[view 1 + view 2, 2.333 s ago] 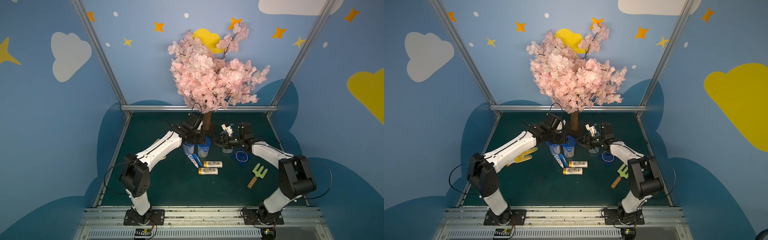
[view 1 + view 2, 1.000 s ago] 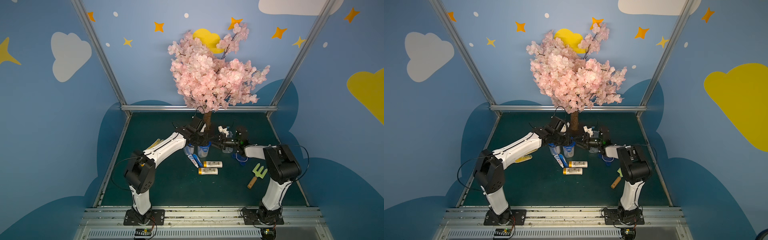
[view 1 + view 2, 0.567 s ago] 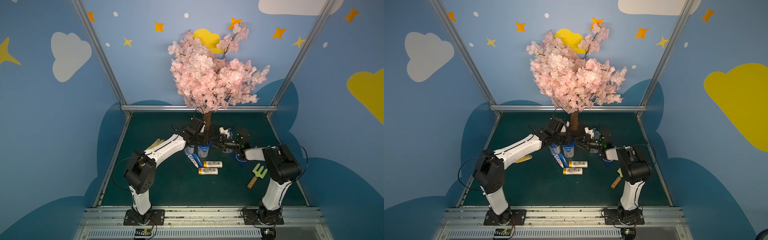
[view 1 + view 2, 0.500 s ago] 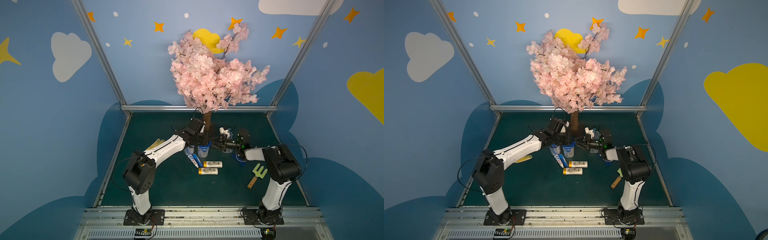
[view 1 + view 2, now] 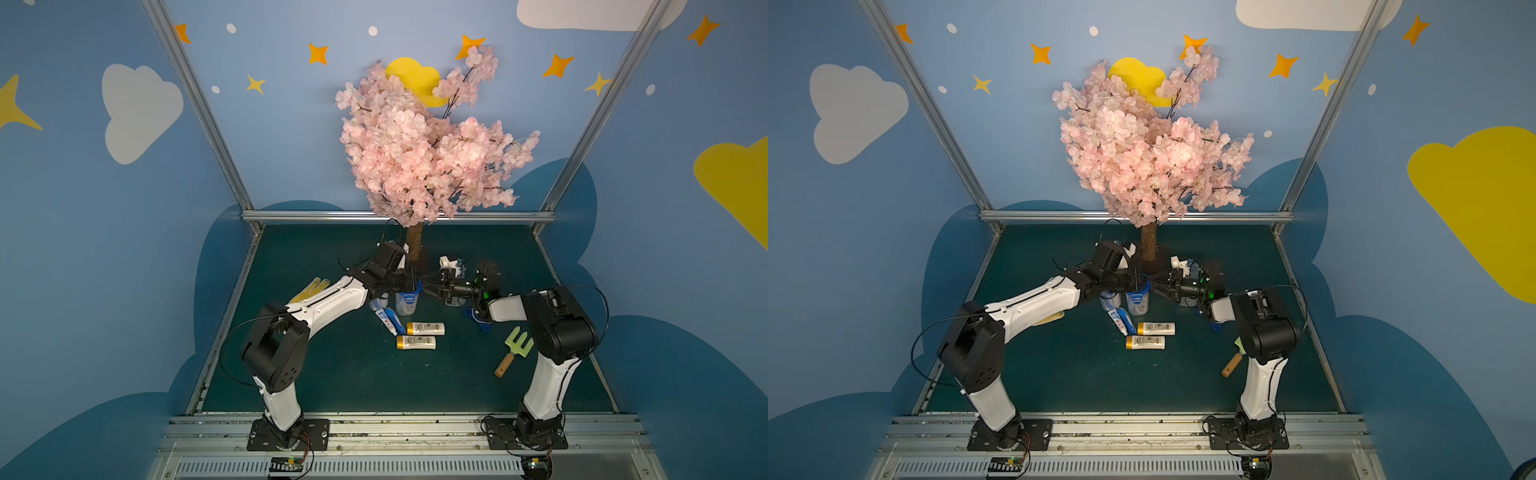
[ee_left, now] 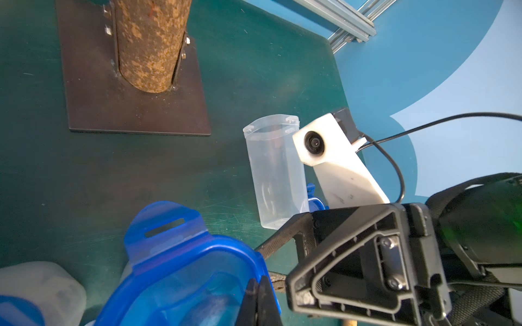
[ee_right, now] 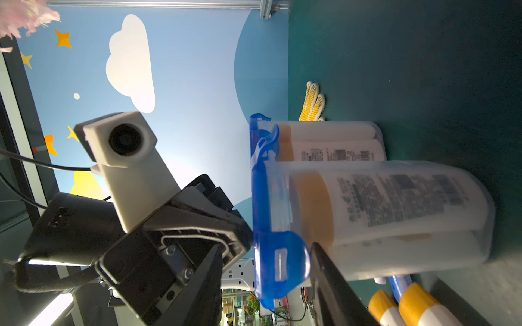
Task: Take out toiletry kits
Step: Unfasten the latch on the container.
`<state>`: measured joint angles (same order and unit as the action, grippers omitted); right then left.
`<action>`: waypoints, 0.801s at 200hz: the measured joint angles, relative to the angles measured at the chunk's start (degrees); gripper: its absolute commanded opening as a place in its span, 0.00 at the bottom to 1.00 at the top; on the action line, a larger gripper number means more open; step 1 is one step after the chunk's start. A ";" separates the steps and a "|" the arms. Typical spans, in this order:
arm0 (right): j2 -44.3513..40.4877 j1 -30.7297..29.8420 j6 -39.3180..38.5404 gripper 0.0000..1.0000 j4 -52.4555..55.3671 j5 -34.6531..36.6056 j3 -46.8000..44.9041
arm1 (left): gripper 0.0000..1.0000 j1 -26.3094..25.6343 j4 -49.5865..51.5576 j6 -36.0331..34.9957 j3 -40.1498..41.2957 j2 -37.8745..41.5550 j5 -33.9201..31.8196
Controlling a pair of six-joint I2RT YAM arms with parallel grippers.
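Note:
Two toiletry-kit bottles (image 5: 425, 328) (image 5: 416, 342), white with orange caps, lie on the green table beside a toothpaste tube (image 5: 383, 319) in both top views. Another bottle (image 7: 395, 209) stands inside a clear jar (image 5: 406, 302) with a blue clip lid (image 6: 183, 268). My left gripper (image 6: 260, 299) is shut, its tips pressed down on that lid near its rim. My right gripper (image 7: 268, 299) is open, level with the lid, its jaws astride the lid's side clip (image 7: 279, 265). A second lidded jar (image 7: 324, 141) holding bottles stands just to the left.
An empty clear jar (image 6: 275, 172) stands behind my right gripper, with a loose blue lid (image 5: 478, 318) by it. The tree trunk (image 6: 149, 42) rises on its dark base plate. A garden fork (image 5: 515, 349) lies to the right and a yellow glove (image 5: 311, 289) under my left arm.
My right gripper has moved left to the lidded jar and its jaws have narrowed around the side clip. My left gripper stays shut on top of the lid.

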<state>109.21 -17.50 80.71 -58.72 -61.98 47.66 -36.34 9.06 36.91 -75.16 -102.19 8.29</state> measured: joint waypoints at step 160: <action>-4.85 1.07 -8.44 0.43 12.00 1.11 -0.66 | 0.02 -0.90 -6.54 2.23 3.85 0.33 -0.46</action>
<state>104.36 -16.43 72.27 -46.72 -60.86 47.00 -37.23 2.52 39.13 -71.31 -101.86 7.84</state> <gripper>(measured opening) 0.437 0.047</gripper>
